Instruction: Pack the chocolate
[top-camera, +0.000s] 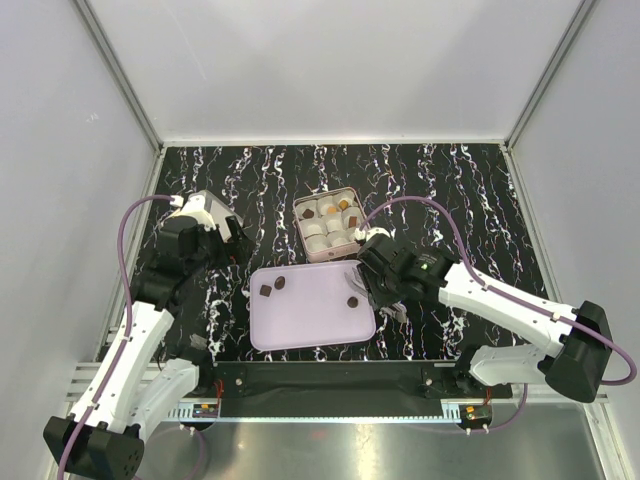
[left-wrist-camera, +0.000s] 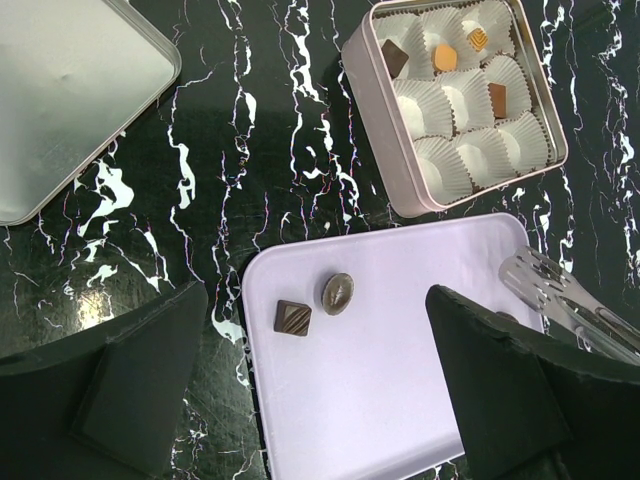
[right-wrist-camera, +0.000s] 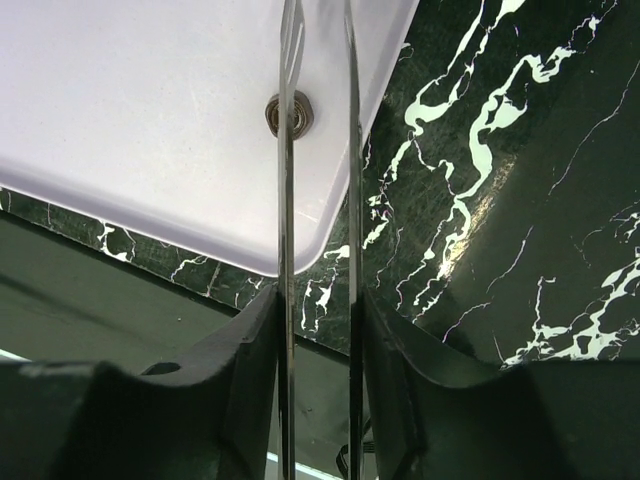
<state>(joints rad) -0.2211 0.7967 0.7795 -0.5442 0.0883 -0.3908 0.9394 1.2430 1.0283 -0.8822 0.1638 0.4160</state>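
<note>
The right gripper (right-wrist-camera: 318, 320) is clenched on slim metal tongs (right-wrist-camera: 351, 150), whose tips hang over the pale lilac plastic tray (top-camera: 300, 325) near its 3 o'clock edge, at a round dark chocolate (right-wrist-camera: 304, 113). Two more dark pieces (left-wrist-camera: 293, 317) lie towards 9 o'clock. Four others sit in the square tin (left-wrist-camera: 378, 130) at 12 o'clock. The left gripper (left-wrist-camera: 320, 400) hangs released.

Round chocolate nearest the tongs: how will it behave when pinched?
The round chocolate is probably light and stiff, tiny against the tray. Its rounded edge may slip from the thin metal tongs, and it could skid on the smooth tray.
</note>
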